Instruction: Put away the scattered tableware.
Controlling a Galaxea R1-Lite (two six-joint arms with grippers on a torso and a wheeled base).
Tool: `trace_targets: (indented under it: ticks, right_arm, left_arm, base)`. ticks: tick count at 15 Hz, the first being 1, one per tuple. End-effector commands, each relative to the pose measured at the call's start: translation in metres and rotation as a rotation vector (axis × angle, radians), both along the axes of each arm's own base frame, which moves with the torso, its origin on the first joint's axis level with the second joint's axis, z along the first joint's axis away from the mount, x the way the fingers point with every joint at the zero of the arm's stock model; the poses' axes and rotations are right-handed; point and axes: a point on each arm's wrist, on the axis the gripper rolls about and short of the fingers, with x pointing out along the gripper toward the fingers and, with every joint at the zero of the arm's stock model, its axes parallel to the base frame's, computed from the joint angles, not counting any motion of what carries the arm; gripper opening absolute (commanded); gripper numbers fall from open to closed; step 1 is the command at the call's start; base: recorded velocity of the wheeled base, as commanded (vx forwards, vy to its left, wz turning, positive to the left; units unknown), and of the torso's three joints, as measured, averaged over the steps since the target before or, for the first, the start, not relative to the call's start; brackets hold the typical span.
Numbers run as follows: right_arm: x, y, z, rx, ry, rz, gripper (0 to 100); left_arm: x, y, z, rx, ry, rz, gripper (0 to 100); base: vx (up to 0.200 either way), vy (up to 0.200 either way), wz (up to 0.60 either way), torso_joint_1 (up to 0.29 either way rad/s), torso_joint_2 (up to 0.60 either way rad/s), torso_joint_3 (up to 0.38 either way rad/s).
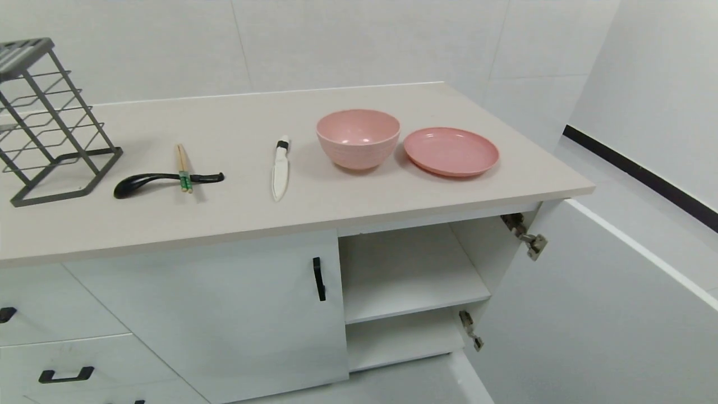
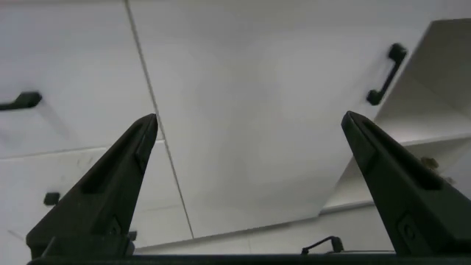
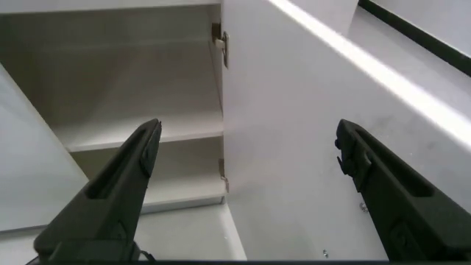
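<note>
1. The right gripper (image 3: 248,126) hangs in front of the white cabinet (image 3: 44,81), its two dark fingers (image 3: 118,191) spread wide apart with nothing between them.
2. Between the fingers stands the cabinet's door (image 3: 309,147), swung open.
3. Two metal hinges join it to the cabinet wall: an upper hinge (image 3: 221,40) and a lower hinge (image 3: 223,177).
4. Inside, a white shelf (image 3: 140,129) runs across.

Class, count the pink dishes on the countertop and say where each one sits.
2. A pink bowl stands on the counter, right of the white knife; a pink plate lies just right of the bowl, above the open cabinet. Nothing seems hidden.
</note>
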Motion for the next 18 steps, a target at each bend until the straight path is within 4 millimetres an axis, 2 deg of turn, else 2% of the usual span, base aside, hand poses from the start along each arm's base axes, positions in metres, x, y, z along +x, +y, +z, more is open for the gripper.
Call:
trace_targets:
  ticks: [1,3,7,18]
  right_arm:
    - [0.0000,0.0000,0.0001,0.000,-0.002,0.001,100]
    - [0.0000,0.0000,0.0001,0.000,-0.002,0.001,100]
    - [0.0000,0.0000,0.0001,0.000,-0.002,0.001,100]
    - [0.0000,0.0000,0.0001,0.000,-0.002,0.001,100]
  left_arm:
    - [0.0000,-0.0005,0.0002,-0.001,0.001,-0.021,100]
    - [0.0000,-0.0005,0.0002,-0.005,0.001,-0.021,100]
    - [0.0008,-0.0005,0.0001,-0.037,-0.013,-0.024,100]
    - [0.0008,-0.0004,0.0001,-0.045,-0.013,-0.018,100]
  base:
    - [0.000,0.000,0.00,0.061,-0.48,-0.222]
    - [0.000,0.000,0.00,0.144,-0.50,-0.210]
    - [0.000,0.000,0.00,0.381,-0.49,-0.238]
    - [0.000,0.000,0.00,0.284,-0.54,-0.256]
